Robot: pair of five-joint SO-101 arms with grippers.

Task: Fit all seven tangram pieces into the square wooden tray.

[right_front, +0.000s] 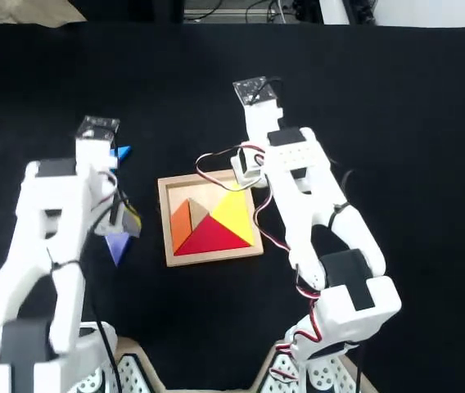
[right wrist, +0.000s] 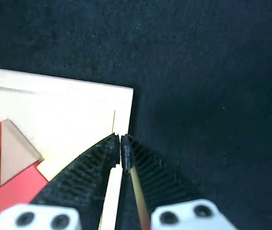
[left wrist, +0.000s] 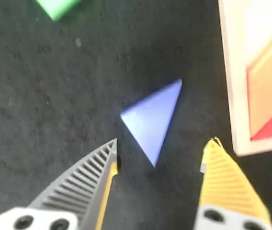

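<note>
L gripper (left wrist: pixel 164 143) apart over blue triangle (left wrist: pixel 150 120); green piece (left wrist: pixel 57 7) nearby; R gripper (right wrist: pixel 120 139) together at tray (right wrist: pixel 123 110) rim.

Table cover (right_front: pixel 396 123): you're looking at black cloth, matt, faintly fuzzy.
Wooden tray (right_front: pixel 165 221): pale wood, smooth, matt rim.
Blue triangle (left wrist: pixel 151 120): smooth painted face, slight sheen.
Left gripper (left wrist: pixel 164 146): your ribbed plastic fingers, matt.
Arm shells (right_front: pixel 52 205): white plastic, smooth.
</note>
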